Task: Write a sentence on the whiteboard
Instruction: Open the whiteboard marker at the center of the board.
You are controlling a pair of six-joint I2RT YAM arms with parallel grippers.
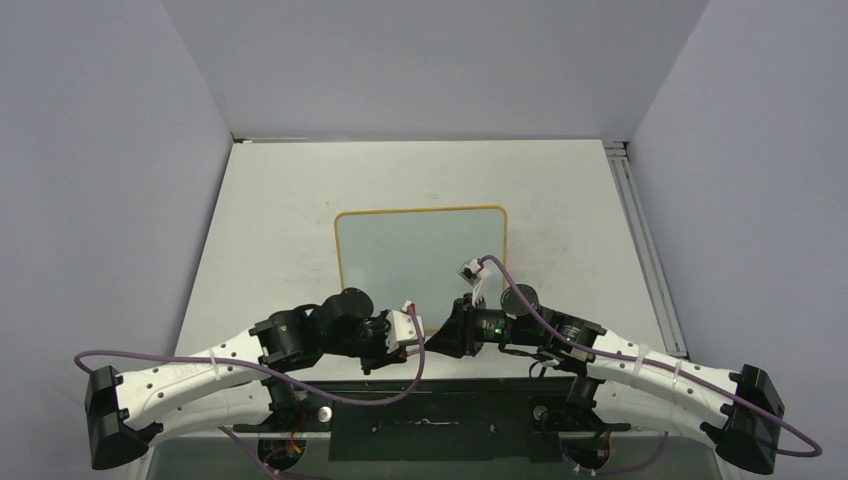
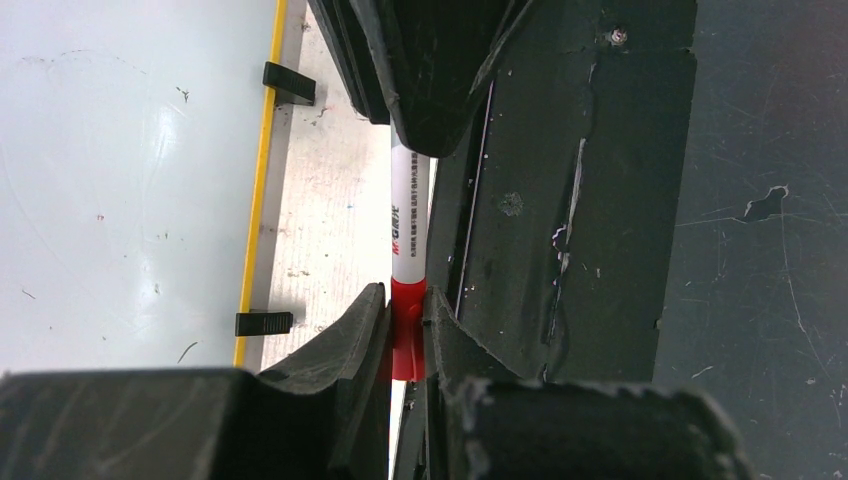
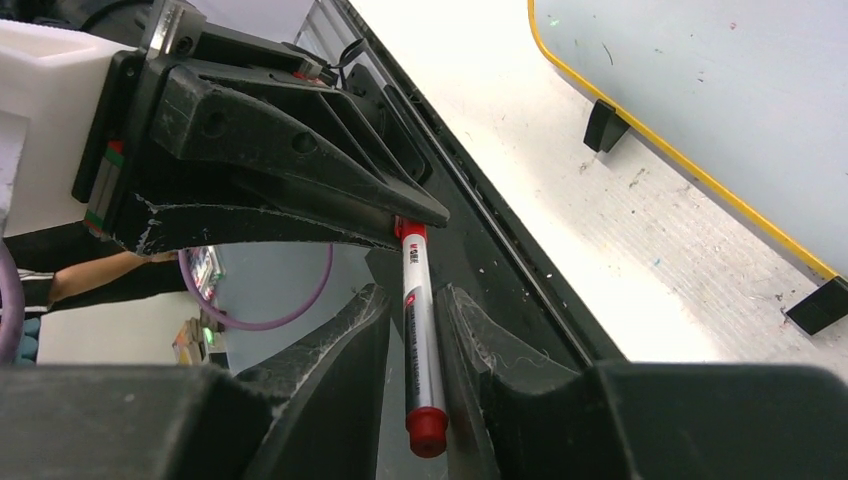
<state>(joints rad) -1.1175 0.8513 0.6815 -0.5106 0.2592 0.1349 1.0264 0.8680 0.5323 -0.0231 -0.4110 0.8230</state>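
Clenching marker (image 2: 410, 215) cap, left gripper (image 2: 404, 305), right gripper (image 3: 415, 298) flanking barrel, grip unclear, label illegible

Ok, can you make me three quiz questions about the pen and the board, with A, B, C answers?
1. Where is the marker?
A. lying on the board
B. between the fingers of both arms
C. standing in a cup

2. What colour is the frame of the whiteboard?
A. yellow
B. blue
C. green

3. What are the left fingers doing?
A. spread wide open
B. touching the board
C. shut on the marker's red end

Answers: 1 B, both wrist views show it among fingers, off the board. 2 A, a yellow edge runs round the board. 3 C, they pinch the red end.
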